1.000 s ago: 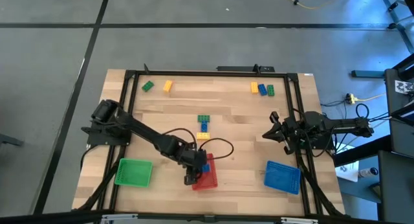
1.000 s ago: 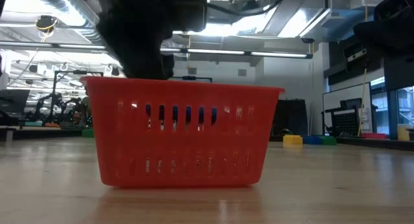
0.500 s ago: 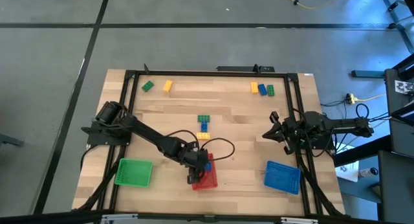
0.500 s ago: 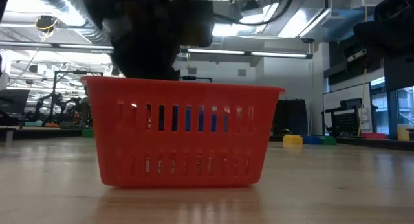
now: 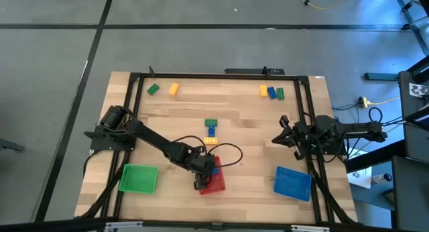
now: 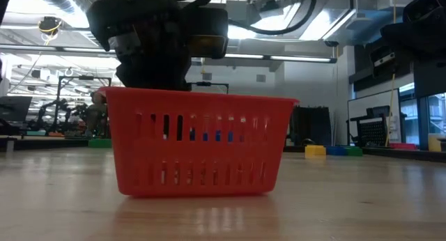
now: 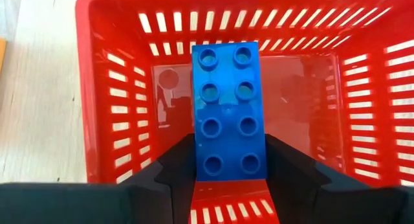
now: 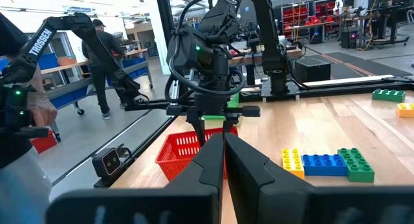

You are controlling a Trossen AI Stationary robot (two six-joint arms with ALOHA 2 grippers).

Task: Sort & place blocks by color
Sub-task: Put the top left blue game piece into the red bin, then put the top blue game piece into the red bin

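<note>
My left gripper (image 7: 229, 149) reaches into the red tray (image 7: 110, 88) near the table's front middle, opening around a blue block (image 7: 228, 107), studs up. From above, the gripper (image 5: 204, 173) covers the tray's (image 5: 216, 186) left part. In the low view the block shows as blue (image 6: 209, 136) behind the tray's slots (image 6: 202, 157). My right gripper (image 5: 277, 139) waits shut at the right edge. Green (image 5: 211, 123), blue (image 5: 212, 131) and yellow (image 5: 210, 140) blocks lie in a row at mid-table. My left gripper has the blue block's two long sides (image 7: 199, 162) between its two fingers, at the end nearest the wrist. The fingers slant down into the tray and lie along the block. The block is inside the tray; I cannot tell whether its far end touches the floor.
A green tray (image 5: 138, 178) stands at the front left and a blue tray (image 5: 293, 182) at the front right. Green (image 5: 153, 89) and yellow (image 5: 173, 89) blocks lie at the far left. Yellow (image 5: 263, 90), blue (image 5: 271, 92) and green (image 5: 280, 93) blocks lie at the far right.
My left gripper has sunk into the red tray with the blue block, which now shows lower behind the slots. The tray has shifted and turned a little on the table.
</note>
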